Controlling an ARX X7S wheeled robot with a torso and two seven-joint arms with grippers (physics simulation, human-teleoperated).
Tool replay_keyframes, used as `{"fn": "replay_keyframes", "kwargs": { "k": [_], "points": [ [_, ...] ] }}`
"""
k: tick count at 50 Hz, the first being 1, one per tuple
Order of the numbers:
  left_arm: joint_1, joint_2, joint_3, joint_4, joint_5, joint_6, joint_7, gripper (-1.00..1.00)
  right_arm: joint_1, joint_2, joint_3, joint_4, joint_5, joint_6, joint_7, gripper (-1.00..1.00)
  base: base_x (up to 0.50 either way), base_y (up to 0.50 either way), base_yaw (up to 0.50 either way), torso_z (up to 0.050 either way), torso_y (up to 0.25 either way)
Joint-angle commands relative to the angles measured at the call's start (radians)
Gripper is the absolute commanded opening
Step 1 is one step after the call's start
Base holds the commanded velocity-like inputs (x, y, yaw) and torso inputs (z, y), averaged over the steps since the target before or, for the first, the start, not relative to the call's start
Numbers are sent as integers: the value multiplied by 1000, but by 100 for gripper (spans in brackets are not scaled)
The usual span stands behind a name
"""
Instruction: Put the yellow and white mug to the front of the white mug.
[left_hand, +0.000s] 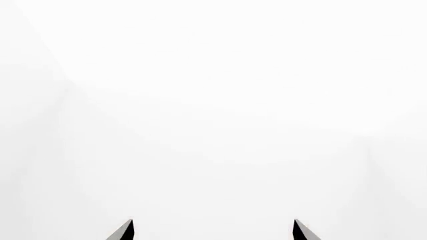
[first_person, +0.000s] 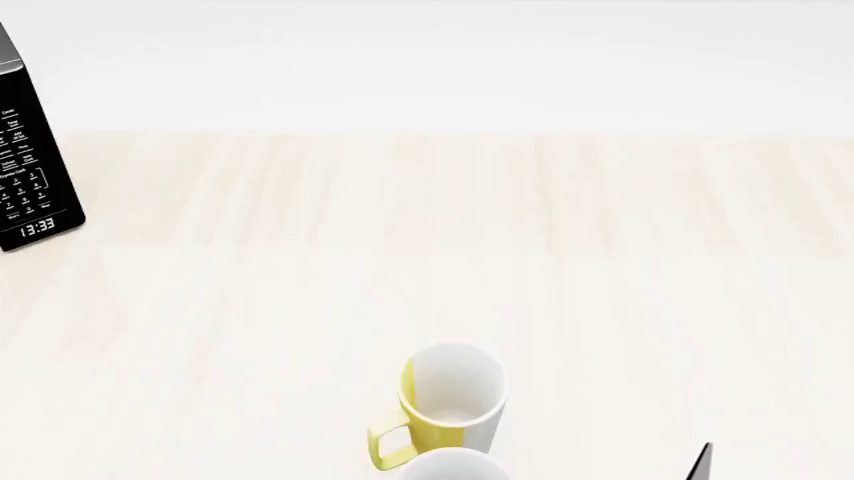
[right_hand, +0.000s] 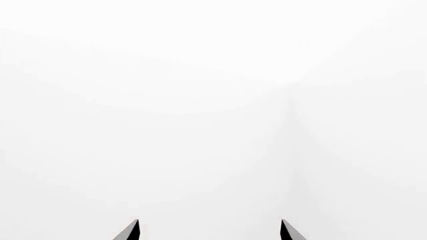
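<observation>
Nearest, at bottom edge of head view: curved white rim of the white mug (first_person: 451, 466), only a sliver showing, rest cut off by frame. Just beyond it and touching or overlapping it in view: the yellow and white mug (first_person: 451, 400), upright on the pale wood tabletop (first_person: 601, 300), mouth open upward, white inside, yellow stripe down its left side, yellow loop handle sticking out toward lower left. Cannot tell if the 2 mugs really touch or just line up in view.

Low right corner of head view: a dark pointed sliver (first_person: 701, 464), prob. part of right arm's pincer, apart from both mugs, to their right; too little showing to be sure.

Left gripper (left_hand: 213, 231) in left wrist view: 2 dark fingertips poking in at frame edge, spread wide apart, nothing between them, facing blank white. Right gripper (right_hand: 209, 231) in right wrist view: same, tips spread wide, holding nothing, only white ahead.

Farther back: bare tabletop stretching to a white wall (first_person: 467, 60). Far left, at table's back: black microwave (first_person: 30, 170) w/ keypad and display reading 13:33, only its right edge in frame, well apart from mugs
</observation>
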Motion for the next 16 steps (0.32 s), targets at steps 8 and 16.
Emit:
{"fn": "replay_keyframes", "kwargs": {
  "k": [8,16],
  "points": [
    [14,-20,0,20,-28,55,-37,100,-13,7,-3,-15,-9,-7,8,100,0,0,0,0,0],
    [34,5,-20,39,-16,132,-59,100,1,-19,27,-10,-7,48,50,100,0,0,0,0,0]
  ]
}}
